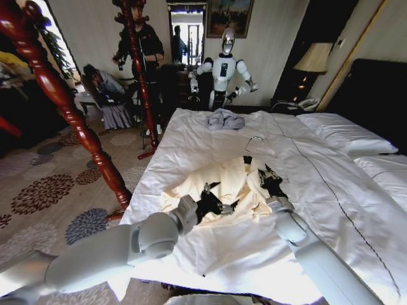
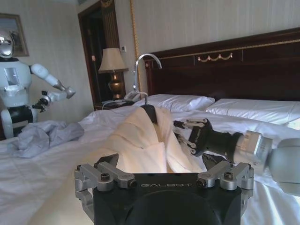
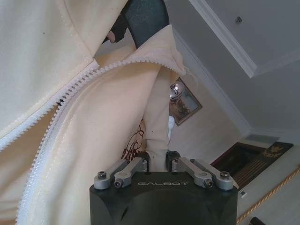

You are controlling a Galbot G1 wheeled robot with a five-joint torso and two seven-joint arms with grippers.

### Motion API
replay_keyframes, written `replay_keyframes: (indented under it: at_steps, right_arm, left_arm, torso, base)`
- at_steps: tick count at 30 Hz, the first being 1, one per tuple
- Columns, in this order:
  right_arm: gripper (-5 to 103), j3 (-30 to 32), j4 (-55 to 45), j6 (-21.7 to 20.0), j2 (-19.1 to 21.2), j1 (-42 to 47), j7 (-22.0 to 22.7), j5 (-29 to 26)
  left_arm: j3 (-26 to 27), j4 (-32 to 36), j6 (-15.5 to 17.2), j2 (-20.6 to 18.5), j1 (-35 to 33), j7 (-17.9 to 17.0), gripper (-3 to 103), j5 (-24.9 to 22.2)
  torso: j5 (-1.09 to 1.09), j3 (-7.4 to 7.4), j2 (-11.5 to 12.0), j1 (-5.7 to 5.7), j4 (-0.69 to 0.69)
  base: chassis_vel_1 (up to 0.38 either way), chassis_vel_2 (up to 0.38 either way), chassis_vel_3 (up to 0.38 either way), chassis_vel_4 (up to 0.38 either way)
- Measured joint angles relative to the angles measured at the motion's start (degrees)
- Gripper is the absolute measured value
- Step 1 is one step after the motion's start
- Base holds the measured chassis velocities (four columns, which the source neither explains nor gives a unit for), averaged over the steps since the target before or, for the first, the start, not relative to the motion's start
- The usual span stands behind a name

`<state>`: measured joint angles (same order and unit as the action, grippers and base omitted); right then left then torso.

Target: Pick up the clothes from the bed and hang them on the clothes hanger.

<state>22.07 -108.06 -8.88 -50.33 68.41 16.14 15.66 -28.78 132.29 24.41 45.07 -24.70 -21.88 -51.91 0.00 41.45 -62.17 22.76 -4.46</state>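
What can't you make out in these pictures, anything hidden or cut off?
- Hanger: its arms, under the cream sweatshirt, in the head and left wrist views.
- Grey garment: too crumpled to identify.

One cream sweatshirt, one black hanger, one grey garment, two tools at it, and two pillows, maybe more beyond the edge.
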Motion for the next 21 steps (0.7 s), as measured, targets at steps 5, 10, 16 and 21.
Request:
replay_keyframes:
  at_steps: [5, 10, 16, 21]
  right_arm:
    - [18, -0.1, 0.3, 2.8, 0.4, 0.5, -0.1, 2.0]
    - [18, -0.3, 0.4, 4.2, 0.4, 0.6, -0.3, 3.8]
    - [18, -0.2, 0.4, 5.4, 0.4, 0.3, -0.7, 5.6]
    - [18, -0.2, 0.5, 6.1, 0.3, 0.3, -0.9, 6.9]
  left_arm:
    - [1.8, -2.6, -0.8, -2.1, 1.8, 1.1, 100, 0.0]
    - [2.8, -5.6, -2.4, -2.8, 3.4, 3.3, 100, -0.3]
    - [2.8, -7.9, -2.8, -2.7, 5.2, 6.0, 100, -1.3]
    - [2.2, -9.7, -3.4, -3.0, 5.2, 10.1, 103, -2.5]
  torso:
    - [0.0, 0.0, 0.0, 0.0, 0.0]
    - [0.0, 0.0, 0.0, 0.0, 0.0]
    - [0.0, 0.0, 0.0, 0.0, 0.0]
    - [0.0, 0.0, 0.0, 0.01, 0.0]
  base:
    - [0.0, 0.0, 0.0, 0.0]
    - [0.0, 0.0, 0.0, 0.0]
    - [0.0, 0.0, 0.0, 0.0]
    - [0.0, 0.0, 0.0, 0.0]
